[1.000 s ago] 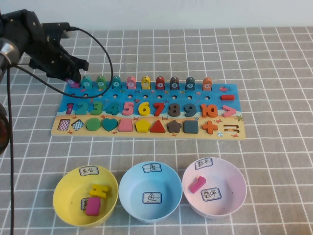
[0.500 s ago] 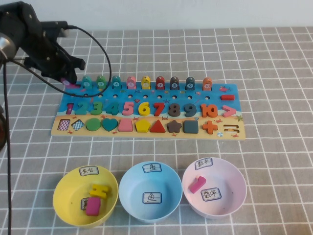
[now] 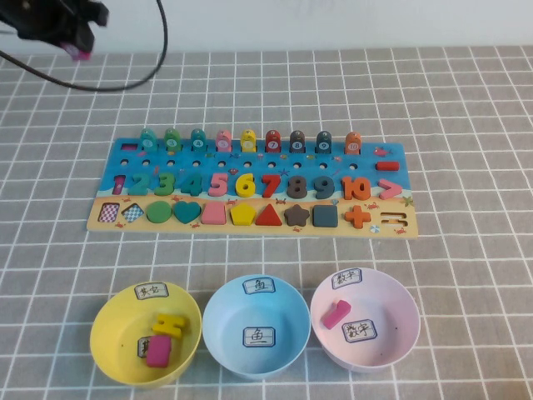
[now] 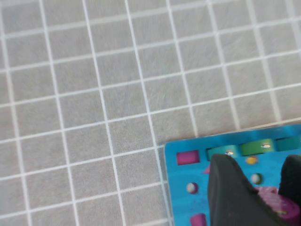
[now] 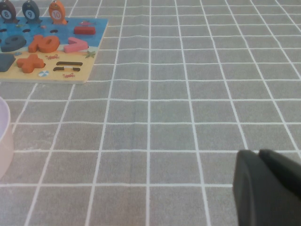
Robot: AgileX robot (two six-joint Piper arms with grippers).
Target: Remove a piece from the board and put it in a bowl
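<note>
My left gripper [image 3: 77,43] is raised at the far left, above and behind the board [image 3: 250,218], and is shut on the magenta-pink fish piece [image 3: 81,53]. In the left wrist view the piece [image 4: 276,206] sits between the black fingers [image 4: 230,193], high over the board's far-left corner [image 4: 184,175]. The fish row on the board starts with a teal fish [image 3: 147,139]; the slot left of it is empty. The light blue bowl [image 3: 256,327] stands empty at the near middle. My right gripper [image 5: 259,153] is shut and empty, low over the cloth to the right of the board [image 5: 70,55].
A yellow bowl [image 3: 105,333] with yellow and magenta blocks stands left of the blue bowl. A pink bowl [image 3: 391,312] with one magenta block stands to its right; its rim shows in the right wrist view [image 5: 3,136]. Grey checked cloth covers the table.
My left gripper has lifted the magenta fish off the board's far-left peg and moved up and away to the far left. The right arm has not visibly moved.
</note>
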